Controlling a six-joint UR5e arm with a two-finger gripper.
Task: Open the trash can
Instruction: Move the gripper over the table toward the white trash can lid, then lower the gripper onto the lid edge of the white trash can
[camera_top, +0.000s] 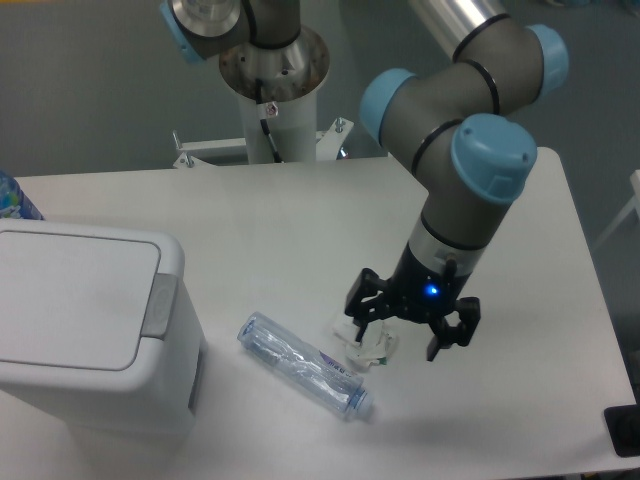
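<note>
The trash can is a large boxy white bin at the table's left front. Its flat lid lies shut, with the grey push tab on its right edge. My gripper hangs well to the right of the can, high above the table, pointing down. Its jaws stand open and hold nothing. A small crumpled piece of clear plastic lies under its left finger.
A clear plastic bottle lies on its side between the can and the gripper. The arm's base post stands at the table's back. A blue object shows at the left edge behind the can.
</note>
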